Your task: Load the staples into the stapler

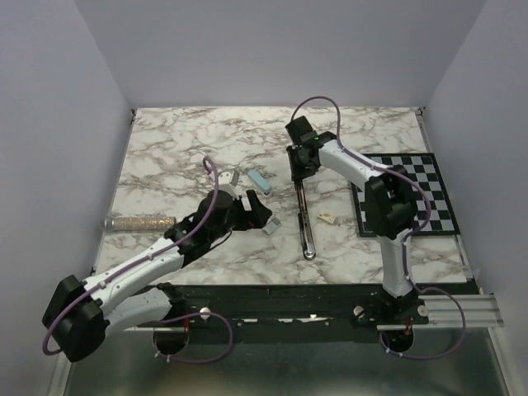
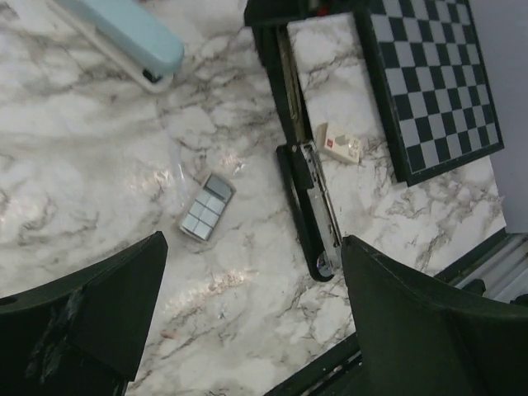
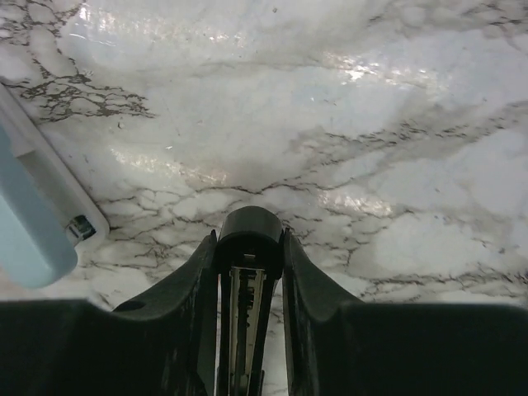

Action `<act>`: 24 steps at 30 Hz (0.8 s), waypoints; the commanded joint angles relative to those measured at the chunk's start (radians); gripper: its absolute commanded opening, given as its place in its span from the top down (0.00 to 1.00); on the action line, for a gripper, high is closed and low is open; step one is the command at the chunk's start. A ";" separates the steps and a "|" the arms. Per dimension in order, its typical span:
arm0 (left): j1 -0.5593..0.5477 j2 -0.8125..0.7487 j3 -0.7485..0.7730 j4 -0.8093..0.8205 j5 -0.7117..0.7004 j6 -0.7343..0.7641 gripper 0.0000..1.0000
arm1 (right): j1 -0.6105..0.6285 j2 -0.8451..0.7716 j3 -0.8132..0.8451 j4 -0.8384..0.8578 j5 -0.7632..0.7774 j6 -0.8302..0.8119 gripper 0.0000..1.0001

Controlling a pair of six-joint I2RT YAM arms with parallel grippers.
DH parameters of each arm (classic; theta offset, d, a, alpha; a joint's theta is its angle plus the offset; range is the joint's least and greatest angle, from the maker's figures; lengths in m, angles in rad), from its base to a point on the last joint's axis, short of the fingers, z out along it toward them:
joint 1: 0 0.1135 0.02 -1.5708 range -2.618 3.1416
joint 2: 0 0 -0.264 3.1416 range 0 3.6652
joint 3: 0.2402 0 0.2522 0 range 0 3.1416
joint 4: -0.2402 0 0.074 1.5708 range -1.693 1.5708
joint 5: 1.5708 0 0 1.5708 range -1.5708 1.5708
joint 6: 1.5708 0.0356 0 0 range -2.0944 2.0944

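The right gripper's (image 3: 249, 247) fingers (image 3: 198, 285) press against both sides of the rounded far end of the stapler (image 3: 249, 224), so they look clamped on it, with no gap on either flank. That hold most likely pins the black body so it cannot slide or swing while something is fed into it. From the top view, the stapler lies folded open along the bench (image 1: 181, 157), running from that grip back toward the arm bases. Its narrow silvery channel faces up on the near half, which is the way it must lie to take a strip.

The left gripper (image 2: 254, 247) hangs above the bench with its fingers (image 2: 107, 305) spread wide and nothing between them. Below and just ahead of them lie the staples (image 2: 206, 207), a small grey block resting flat on the marble, with what looks like clear wrap around it. The block sits beside the stapler's near half but apart from it. Judging by the wide stance and the camera looking down, this arm is lining up to come down on the block. A thin flat piece on a hard top will want a low, careful pinch.

Further out, a small cream box (image 2: 339, 143) lies on the other side of the stapler, near a checkerboard mat (image 2: 429, 74). A pale blue stapler (image 2: 132, 33) rests beyond the staples, and a glittery tube (image 1: 140, 223) sits by the left edge. None of them touch the work.
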 commanded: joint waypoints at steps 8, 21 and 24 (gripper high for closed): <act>-0.196 0.345 -0.024 0.316 -0.057 -0.322 0.11 | 0.005 -0.319 -0.346 0.355 0.115 0.082 0.99; -0.265 0.631 0.058 0.422 0.009 -0.391 0.40 | 0.065 -0.403 -0.495 0.517 0.242 0.101 0.99; -0.271 0.672 0.067 0.428 0.022 -0.413 0.51 | 0.073 -0.415 -0.509 0.544 0.261 0.098 0.99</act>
